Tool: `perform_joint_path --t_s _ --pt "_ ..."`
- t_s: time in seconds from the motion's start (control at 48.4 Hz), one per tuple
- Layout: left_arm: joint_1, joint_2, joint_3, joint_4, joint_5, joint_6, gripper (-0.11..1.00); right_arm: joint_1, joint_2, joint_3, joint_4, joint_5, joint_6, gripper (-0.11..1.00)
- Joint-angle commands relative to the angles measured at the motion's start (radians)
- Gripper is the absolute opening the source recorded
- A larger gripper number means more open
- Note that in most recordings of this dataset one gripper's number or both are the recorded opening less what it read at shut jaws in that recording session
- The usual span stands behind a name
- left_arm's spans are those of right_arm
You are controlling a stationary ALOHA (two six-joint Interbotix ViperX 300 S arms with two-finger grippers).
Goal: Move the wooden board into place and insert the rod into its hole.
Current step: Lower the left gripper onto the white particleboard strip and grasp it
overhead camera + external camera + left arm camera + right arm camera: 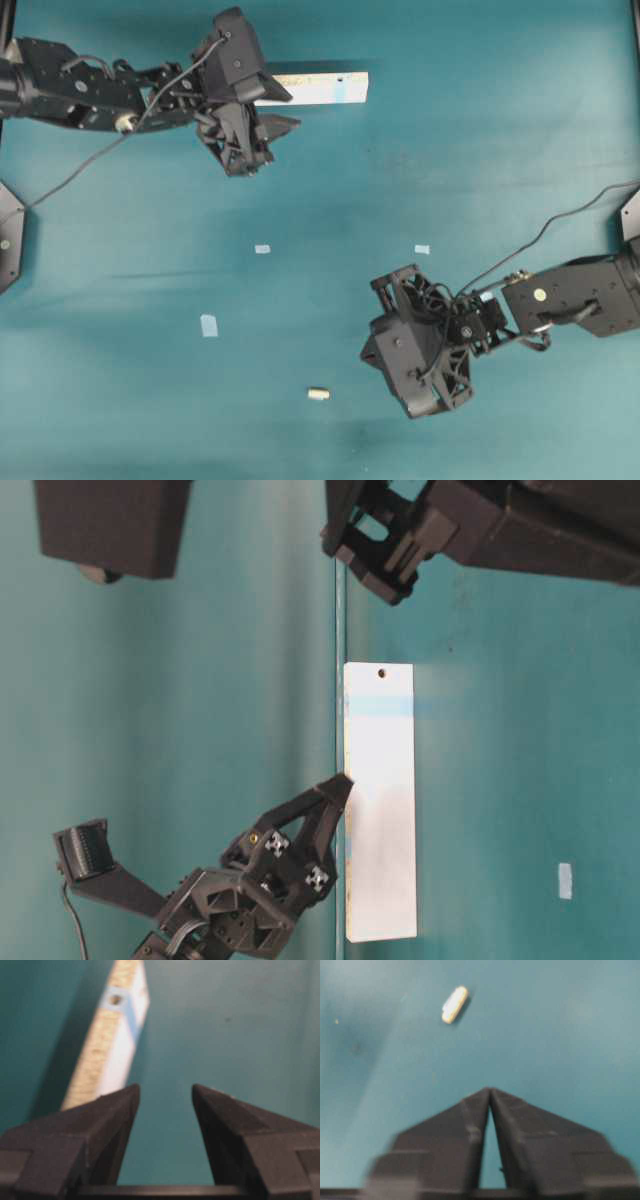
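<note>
My left gripper (pixel 165 1091) stands with its jaws apart, holding nothing, just beside the wooden board (pixel 318 88) at the far edge, partly covering its left end. My right gripper (pixel 490 1091) has its tips meeting, empty. The rod (pixel 318 394) lies near, left of it. The hole (pixel 381 674) looks blurred in my wrist view.

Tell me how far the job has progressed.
Nothing looks done. The long pale wooden board lies at the table's far edge, its small dark hole empty. The open left gripper is beside the board. The tiny cream rod lies loose ahead of the empty right gripper.
</note>
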Motion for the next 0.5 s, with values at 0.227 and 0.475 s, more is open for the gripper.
perform_joint_path --t_s 0.227,0.475 --pt "0.060 -0.028 -0.051 0.005 0.021 0.176 0.78 0.003 -0.028 -0.009 -0.003 0.015 0.006 0.95" --pt "0.091 -0.006 -0.054 0.003 0.025 0.179 0.87 0.005 -0.028 -0.009 -0.003 0.015 0.006 0.95"
